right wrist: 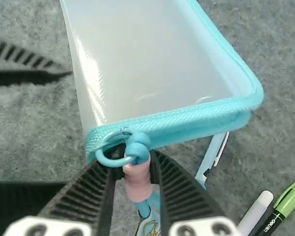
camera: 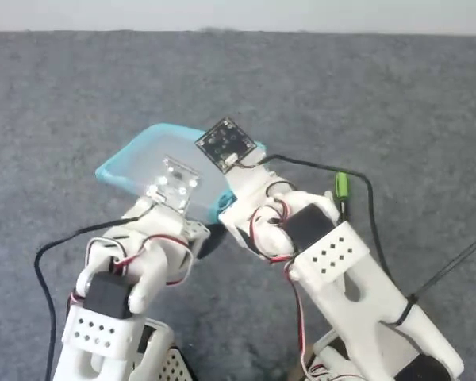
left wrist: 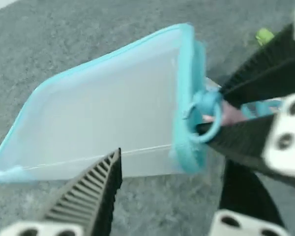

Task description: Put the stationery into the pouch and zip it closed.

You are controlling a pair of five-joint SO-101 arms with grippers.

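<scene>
The pouch [camera: 147, 163], clear with a teal edge, hangs mid-table above the grey mat [camera: 381, 95], between the two arms; its teal zip runs along the short end that faces the right arm.

The right gripper [right wrist: 132, 169] is closed on the zip pull [right wrist: 136, 183], a pink tab hung from a teal ring at the corner of that end; both ribbed fingers [right wrist: 179, 191] press against the tab.

The left gripper [left wrist: 172, 167] stands open at the pouch's long near edge, one finger [left wrist: 96, 184] just beside it, the other off to the zip side; nothing is held between them.

A blue-and-white pen [right wrist: 212, 156] pokes out from under the pouch's zip end; a white pen [right wrist: 255, 210] and a green marker [right wrist: 285, 200] lie side by side on the mat near that end, outside the pouch.
</scene>
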